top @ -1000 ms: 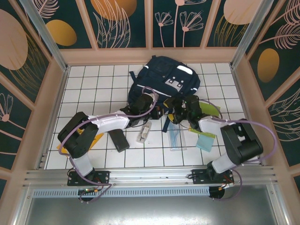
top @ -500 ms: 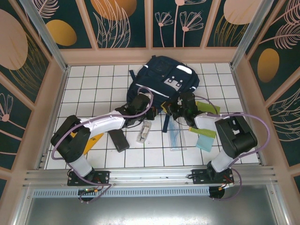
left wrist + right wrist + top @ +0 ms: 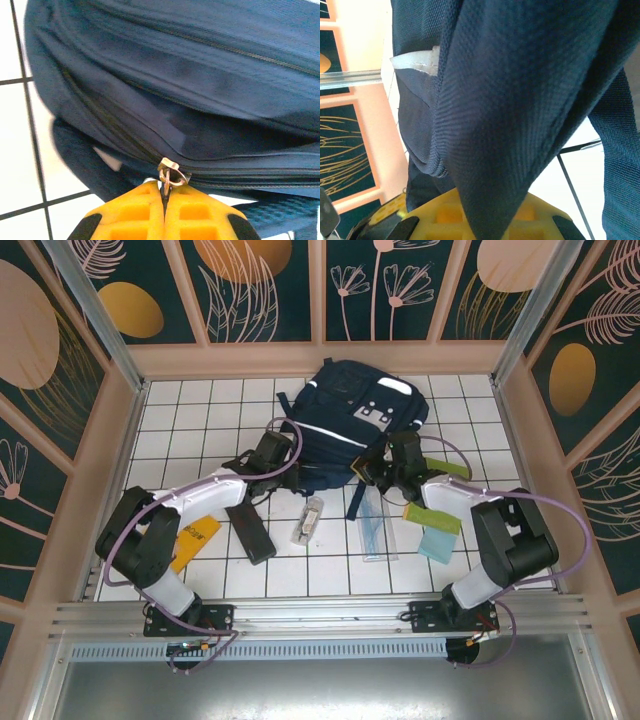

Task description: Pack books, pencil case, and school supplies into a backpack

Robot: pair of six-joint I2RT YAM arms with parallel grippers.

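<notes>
While the navy backpack (image 3: 352,410) lies toward the far edge of the tiled surface (image 3: 180,430), near its middle, my left gripper (image 3: 165,200) is pinched fully together on the metal zipper pull (image 3: 168,175) at the bag's near-left side. My right gripper (image 3: 485,212) is clamped on a fold of the backpack's dark fabric at its near-right side, the cloth running down between the yellow fingers (image 3: 540,215). Nearer the front edge, the black pencil case (image 3: 250,532) lies beside the small clear tube (image 3: 307,522), with the bluish ruler set (image 3: 375,530) to their right. An orange book (image 3: 192,537) rests beside my left arm toward the left edge; a yellow-green book (image 3: 432,517) and a teal pad (image 3: 435,545) lie by my right arm.
</notes>
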